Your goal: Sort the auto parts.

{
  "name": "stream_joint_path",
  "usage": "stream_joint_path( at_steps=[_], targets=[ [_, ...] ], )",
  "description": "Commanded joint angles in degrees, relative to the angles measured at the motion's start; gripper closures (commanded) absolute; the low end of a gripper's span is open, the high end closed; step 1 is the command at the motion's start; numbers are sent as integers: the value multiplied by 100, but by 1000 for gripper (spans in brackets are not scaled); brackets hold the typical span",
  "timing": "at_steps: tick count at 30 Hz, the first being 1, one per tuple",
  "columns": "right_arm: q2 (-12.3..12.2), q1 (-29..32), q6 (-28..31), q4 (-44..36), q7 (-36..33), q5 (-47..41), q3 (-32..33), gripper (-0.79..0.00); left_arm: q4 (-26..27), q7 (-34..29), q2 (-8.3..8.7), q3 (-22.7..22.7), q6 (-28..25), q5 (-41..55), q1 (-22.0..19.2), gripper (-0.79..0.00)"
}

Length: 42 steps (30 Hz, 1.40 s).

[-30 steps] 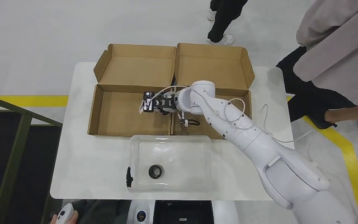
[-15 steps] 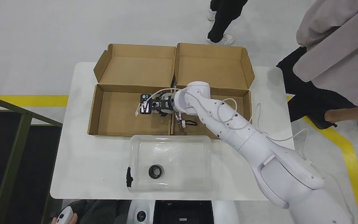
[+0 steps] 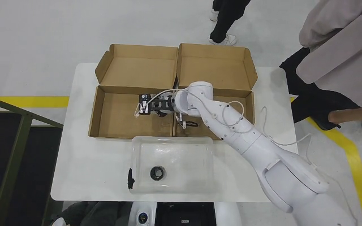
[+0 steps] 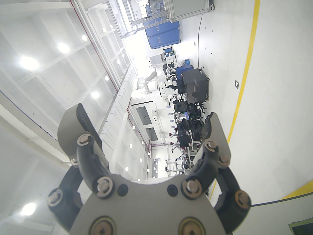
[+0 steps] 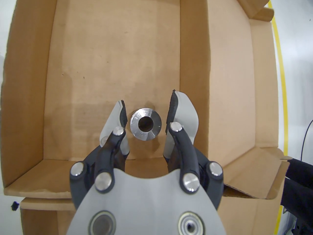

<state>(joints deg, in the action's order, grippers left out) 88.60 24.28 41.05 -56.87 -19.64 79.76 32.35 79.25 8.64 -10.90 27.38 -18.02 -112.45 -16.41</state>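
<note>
A short steel bushing [image 5: 145, 123] with a round bore lies on the floor of the left cardboard box [image 5: 110, 50], close to the wall shared with the other box. My right gripper [image 5: 148, 98] is open around it, a finger on each side with a small gap to the metal. From above, this gripper [image 3: 147, 106] hangs over the right part of the left box [image 3: 116, 116]. My left gripper [image 4: 146, 121] is open with nothing in it and points up into the hall.
The right cardboard box [image 3: 240, 107] is partly hidden under my right arm. In front of both boxes stands a clear plastic bin [image 3: 195, 148] holding a metal ring [image 3: 158, 172] and a black piece [image 3: 130, 179]. People stand beyond the table's far side.
My right gripper has shifted a little to the left, farther over the left box. The bin and its parts have not moved.
</note>
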Motion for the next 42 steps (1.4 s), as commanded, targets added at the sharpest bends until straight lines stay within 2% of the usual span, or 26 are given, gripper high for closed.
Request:
stream_joint_path(
  at_steps=[1,14,25,35,42],
  targets=[
    [-55,82,48,-218,3,-28,121,-320,0,0,0,0,0,0,0,-785],
    [-489,1320,558,-2227,-428,-376,869,-320,0,0,0,0,0,0,0,-785],
    [-809,2253,978,-3572,-801,-496,1461,-339,0,0,0,0,0,0,0,-785],
    [-1109,3259,1407,-4594,-1024,-429,1936,-339,0,0,0,0,0,0,0,-785],
    [-1249,3757,1695,-4919,-1107,-277,1934,-345,0,0,0,0,0,0,0,-785]
  ],
)
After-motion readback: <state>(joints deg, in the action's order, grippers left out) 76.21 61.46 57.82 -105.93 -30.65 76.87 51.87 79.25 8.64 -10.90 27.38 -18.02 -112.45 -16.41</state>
